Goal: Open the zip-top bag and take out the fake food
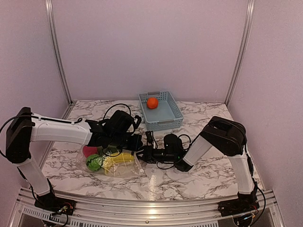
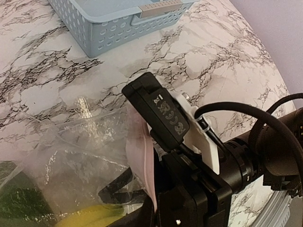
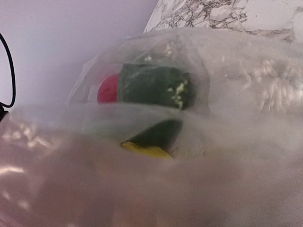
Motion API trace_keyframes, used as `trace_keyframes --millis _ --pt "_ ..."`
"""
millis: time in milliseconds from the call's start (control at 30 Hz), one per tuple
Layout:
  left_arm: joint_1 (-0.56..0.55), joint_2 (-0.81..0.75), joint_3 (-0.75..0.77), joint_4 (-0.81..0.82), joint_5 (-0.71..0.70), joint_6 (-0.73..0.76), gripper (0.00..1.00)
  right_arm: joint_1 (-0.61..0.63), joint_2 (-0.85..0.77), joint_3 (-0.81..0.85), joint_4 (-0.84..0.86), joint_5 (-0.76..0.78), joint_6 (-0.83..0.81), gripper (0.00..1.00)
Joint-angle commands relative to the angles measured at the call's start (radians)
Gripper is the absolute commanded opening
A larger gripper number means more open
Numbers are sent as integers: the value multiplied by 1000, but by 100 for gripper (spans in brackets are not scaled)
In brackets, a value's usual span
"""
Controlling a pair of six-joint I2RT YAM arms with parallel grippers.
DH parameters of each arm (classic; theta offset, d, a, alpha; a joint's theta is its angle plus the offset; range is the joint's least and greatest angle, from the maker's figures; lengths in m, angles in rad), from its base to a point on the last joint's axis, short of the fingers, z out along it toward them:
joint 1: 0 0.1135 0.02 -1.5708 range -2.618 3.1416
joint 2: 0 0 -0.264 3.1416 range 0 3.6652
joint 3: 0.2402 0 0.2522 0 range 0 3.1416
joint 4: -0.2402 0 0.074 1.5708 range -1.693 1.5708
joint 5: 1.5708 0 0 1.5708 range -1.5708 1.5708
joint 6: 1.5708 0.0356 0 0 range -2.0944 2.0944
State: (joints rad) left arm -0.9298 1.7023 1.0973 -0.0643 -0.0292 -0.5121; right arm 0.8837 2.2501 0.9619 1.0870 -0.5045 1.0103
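Note:
The clear zip-top bag (image 1: 111, 163) lies on the marble table at the front left. Inside it I see fake food: a pink-red fruit (image 1: 88, 150), a green striped ball (image 1: 93, 162) and a yellow banana (image 1: 121, 158). An orange ball (image 1: 152, 102) sits apart in the blue basket (image 1: 165, 118). My left gripper (image 1: 135, 143) is shut on the bag's whitish zip strip (image 2: 143, 156) at its right end. My right gripper (image 1: 145, 152) is at the bag's mouth, its fingers hidden by plastic. The right wrist view looks through the film at a dark green vegetable (image 3: 154, 87), the red fruit (image 3: 108, 89) and the banana (image 3: 144, 150).
The light blue lattice basket (image 2: 102, 33) stands at the back centre, just beyond both grippers. Black cables loop over the table between the arms. Purple walls with metal posts close in the back and sides.

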Motion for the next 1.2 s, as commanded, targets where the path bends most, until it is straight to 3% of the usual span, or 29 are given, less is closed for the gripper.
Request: trace_keyframes --millis 0,167,300,533,867,1100,1167 --pt "-7 11 -14 21 21 7 0 7 -4 -36 23 -19 -5 42" --pt "-3 6 -20 21 14 9 0 7 -31 -55 52 -29 -10 23" --pt "-1 4 -23 23 17 12 0 7 -64 -77 77 -40 -32 21" --pt "7 -24 -45 55 124 35 0 16 -120 -151 98 12 -314 43" --pt "8 -61 -74 55 284 86 0 67 -64 -223 262 128 -660 49" --pt "7 -72 -83 55 301 85 0 140 -25 -191 279 169 -789 53" --pt "7 -73 -83 55 302 85 0 149 -15 -190 287 165 -799 60"
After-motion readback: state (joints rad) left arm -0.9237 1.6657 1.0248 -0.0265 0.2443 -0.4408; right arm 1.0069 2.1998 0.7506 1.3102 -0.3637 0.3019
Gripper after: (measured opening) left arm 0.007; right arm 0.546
